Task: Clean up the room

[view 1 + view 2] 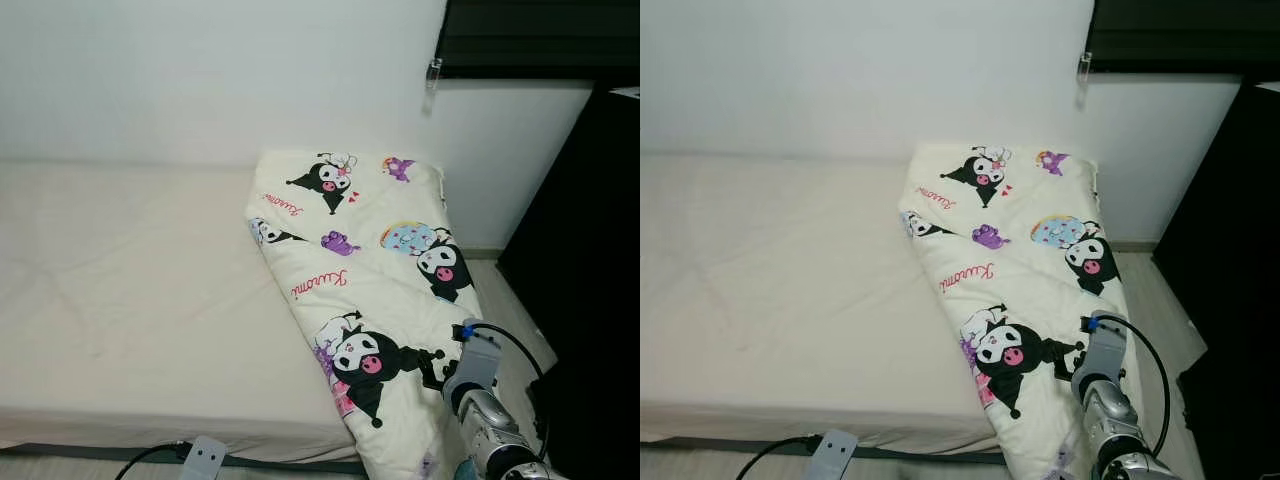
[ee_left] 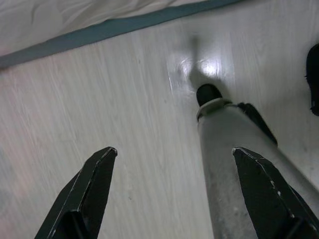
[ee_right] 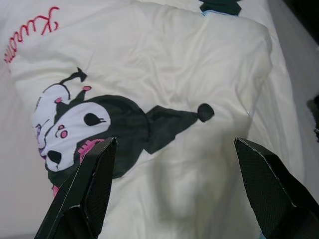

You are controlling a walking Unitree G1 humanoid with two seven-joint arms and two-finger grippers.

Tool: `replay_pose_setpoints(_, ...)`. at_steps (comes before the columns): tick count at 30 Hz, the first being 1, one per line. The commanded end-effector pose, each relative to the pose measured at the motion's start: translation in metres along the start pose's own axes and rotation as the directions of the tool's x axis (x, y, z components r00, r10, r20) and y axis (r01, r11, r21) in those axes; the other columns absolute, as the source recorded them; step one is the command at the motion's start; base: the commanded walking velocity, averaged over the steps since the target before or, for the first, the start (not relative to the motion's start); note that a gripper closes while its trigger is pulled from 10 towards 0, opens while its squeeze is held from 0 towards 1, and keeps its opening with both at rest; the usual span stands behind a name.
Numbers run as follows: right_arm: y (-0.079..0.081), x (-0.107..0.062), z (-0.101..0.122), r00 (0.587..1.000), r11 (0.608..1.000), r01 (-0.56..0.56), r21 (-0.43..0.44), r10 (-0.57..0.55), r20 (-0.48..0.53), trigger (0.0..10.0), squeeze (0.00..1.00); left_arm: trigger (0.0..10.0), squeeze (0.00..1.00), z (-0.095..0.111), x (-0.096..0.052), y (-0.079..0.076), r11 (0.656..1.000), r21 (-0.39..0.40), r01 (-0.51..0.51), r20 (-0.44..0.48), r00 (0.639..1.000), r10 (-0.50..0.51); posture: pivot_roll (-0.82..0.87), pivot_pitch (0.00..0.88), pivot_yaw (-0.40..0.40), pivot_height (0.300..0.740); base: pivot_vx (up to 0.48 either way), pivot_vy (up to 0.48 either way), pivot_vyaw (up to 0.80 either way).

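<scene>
White wall behind a low bed [image 1: 120,290] with a smooth cream sheet. Folded cartoon-print quilt [image 1: 370,290], soft and padded, lies across the bed's right end, its edge hanging toward the floor [image 2: 124,109]. Right pincer [image 3: 174,184] hovers just above the quilt, fingers spread wide, holding nothing. Left pincer [image 2: 172,184] hangs over pale wood-grain floor, equally wide and empty, beside a grey cylindrical leg [image 2: 234,149].

Cream cartoon-print quilt [image 1: 365,270], folded, lying askew on the bed's [image 1: 130,300] right end, corner overhanging
</scene>
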State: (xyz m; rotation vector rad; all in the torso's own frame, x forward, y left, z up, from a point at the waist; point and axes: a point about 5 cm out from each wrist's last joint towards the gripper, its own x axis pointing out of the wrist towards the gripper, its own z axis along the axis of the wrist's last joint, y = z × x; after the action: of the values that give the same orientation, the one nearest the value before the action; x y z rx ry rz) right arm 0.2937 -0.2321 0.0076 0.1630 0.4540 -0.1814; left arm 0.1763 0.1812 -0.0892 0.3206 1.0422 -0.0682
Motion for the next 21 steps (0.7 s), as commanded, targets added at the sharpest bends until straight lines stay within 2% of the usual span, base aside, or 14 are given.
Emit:
replay_pose_setpoints(1,-0.009,-0.003,-0.008,0.999,0.999,0.04,0.028,-0.039,-0.03,10.0,0.0,10.0,0.0,-0.009,-0.001,0.004,1.0,0.008,-0.004,-0.028,1.0,0.004,-0.13,0.066,0.016,0.67,0.0,0.0,0.0)
replay_pose_setpoints(4,-0.024,-0.006,-0.006,0.996,0.994,0.091,0.063,-0.089,-0.024,10.0,0.0,10.0,0.0,-0.01,-0.001,0.004,1.0,0.013,-0.002,-0.029,1.0,0.002,-0.13,0.067,0.019,0.655,0.0,0.0,0.0)
replay_pose_setpoints(6,-0.024,-0.006,-0.006,0.996,0.994,0.091,0.063,-0.089,-0.024,10.0,0.0,10.0,0.0,-0.01,-0.001,0.004,1.0,0.013,-0.002,-0.029,1.0,0.002,-0.13,0.067,0.019,0.655,0.0,0.0,0.0)
replay_pose_setpoints(11,-0.044,-0.008,0.003,0.988,0.982,0.154,0.108,-0.155,0.003,10.0,0.0,10.0,0.0,-0.009,-0.001,0.005,1.0,0.019,-0.001,-0.026,1.0,0.002,-0.13,0.07,0.03,0.625,0.0,0.0,0.0)
replay_pose_setpoints(15,-0.048,-0.009,0.005,0.986,0.979,0.161,0.121,-0.164,0.012,10.0,0.0,10.0,0.0,-0.009,-0.001,0.006,1.0,0.022,-0.002,-0.024,1.0,0.003,-0.13,0.074,0.036,0.615,0.0,0.0,0.0)
replay_pose_setpoints(21,-0.055,-0.009,0.017,0.983,0.974,0.141,0.176,-0.158,0.088,10.0,0.0,10.0,0.0,-0.009,-0.001,0.009,0.999,0.035,-0.003,-0.022,1.0,0.004,-0.13,0.083,0.052,0.6,0.0,0.0,0.0)
